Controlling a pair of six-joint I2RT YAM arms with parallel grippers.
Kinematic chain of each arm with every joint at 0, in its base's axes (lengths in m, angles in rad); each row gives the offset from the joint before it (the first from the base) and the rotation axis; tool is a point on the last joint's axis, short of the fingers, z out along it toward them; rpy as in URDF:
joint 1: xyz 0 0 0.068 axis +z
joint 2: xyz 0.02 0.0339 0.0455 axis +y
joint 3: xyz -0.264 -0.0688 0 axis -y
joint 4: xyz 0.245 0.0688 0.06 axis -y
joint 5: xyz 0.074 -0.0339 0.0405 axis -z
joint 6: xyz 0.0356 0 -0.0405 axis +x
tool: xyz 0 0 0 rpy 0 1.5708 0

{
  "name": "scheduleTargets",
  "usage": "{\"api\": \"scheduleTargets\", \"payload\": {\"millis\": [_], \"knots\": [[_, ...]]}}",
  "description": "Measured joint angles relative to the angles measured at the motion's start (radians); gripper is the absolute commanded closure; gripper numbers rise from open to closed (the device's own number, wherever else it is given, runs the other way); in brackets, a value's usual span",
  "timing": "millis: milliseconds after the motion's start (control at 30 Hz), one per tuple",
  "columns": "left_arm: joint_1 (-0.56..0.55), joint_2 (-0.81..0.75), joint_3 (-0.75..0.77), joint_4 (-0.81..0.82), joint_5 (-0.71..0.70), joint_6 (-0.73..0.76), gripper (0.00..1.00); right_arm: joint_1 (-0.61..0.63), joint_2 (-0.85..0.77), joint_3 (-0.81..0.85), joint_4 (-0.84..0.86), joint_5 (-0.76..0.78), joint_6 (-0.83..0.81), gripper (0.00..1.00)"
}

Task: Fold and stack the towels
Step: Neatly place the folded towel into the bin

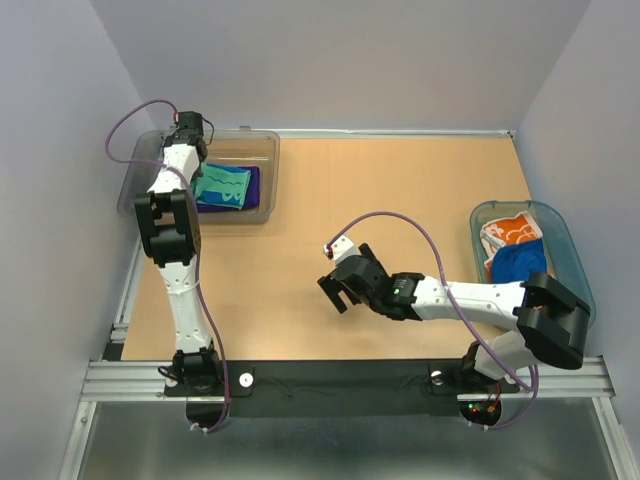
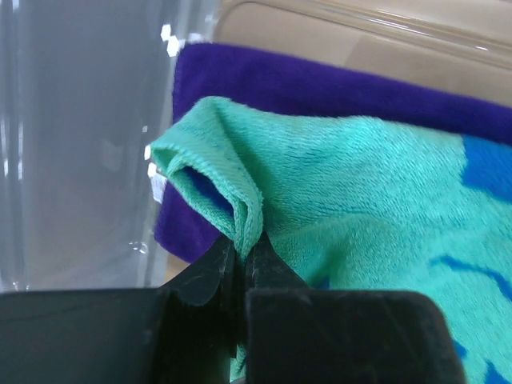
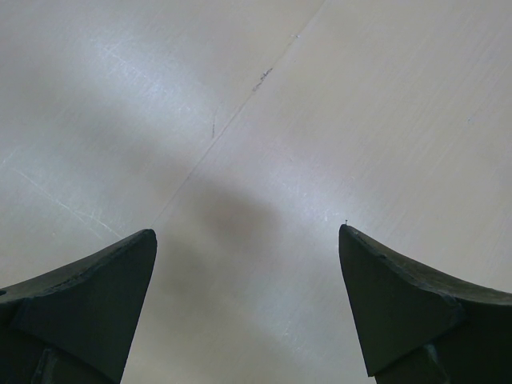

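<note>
Left wrist shows the left hand (image 2: 242, 254) pinching the mint green towel (image 2: 360, 192).

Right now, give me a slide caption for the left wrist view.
Left gripper pinches a fold of the mint green towel, lying on the purple towel inside the clear bin.

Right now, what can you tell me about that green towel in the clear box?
The green towel is soft, fuzzy mint cloth with blue squiggles. It lies folded on top of a purple towel inside the clear box. One edge is bunched up, pinched between the closed fingers of the left gripper.
</note>
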Motion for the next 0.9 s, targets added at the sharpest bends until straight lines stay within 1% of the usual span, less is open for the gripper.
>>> {"api": "scheduleTargets", "payload": {"millis": [133, 400, 500, 533, 567, 633, 667, 733, 767, 900], "knots": [[0.019, 0.032, 0.056, -0.048, -0.027, -0.029, 0.96, 0.000, 0.001, 0.001, -0.002, 0.000, 0.000, 0.00], [0.022, 0.046, 0.132, -0.118, -0.053, -0.058, 0.95, 0.000, 0.002, 0.001, -0.002, 0.000, 0.000, 0.00], [0.023, 0.048, 0.147, -0.138, -0.077, -0.072, 0.89, 0.000, 0.003, 0.001, -0.002, 0.000, 0.000, 0.00], [0.025, 0.052, 0.157, -0.148, -0.089, -0.077, 0.77, 0.000, 0.005, 0.001, -0.002, 0.000, 0.000, 0.00], [0.027, 0.056, 0.161, -0.154, -0.097, -0.081, 0.72, 0.000, 0.006, 0.001, -0.002, 0.000, 0.000, 0.00], [0.035, 0.067, 0.174, -0.169, -0.116, -0.092, 0.57, 0.000, 0.008, 0.001, -0.002, 0.000, -0.001, 0.00], [0.041, 0.077, 0.177, -0.172, -0.130, -0.100, 0.43, 0.000, 0.008, 0.001, -0.002, 0.000, -0.001, 0.00], [0.051, 0.086, 0.177, -0.177, -0.146, -0.111, 0.36, 0.000, 0.008, 0.001, -0.002, 0.000, -0.002, 0.00], [0.059, 0.094, 0.177, -0.177, -0.155, -0.112, 0.30, 0.000, 0.008, 0.001, -0.002, 0.000, -0.004, 0.00], [0.079, 0.102, 0.177, -0.181, -0.172, -0.120, 0.23, 0.000, 0.008, 0.001, -0.002, 0.005, -0.004, 0.00]]}}
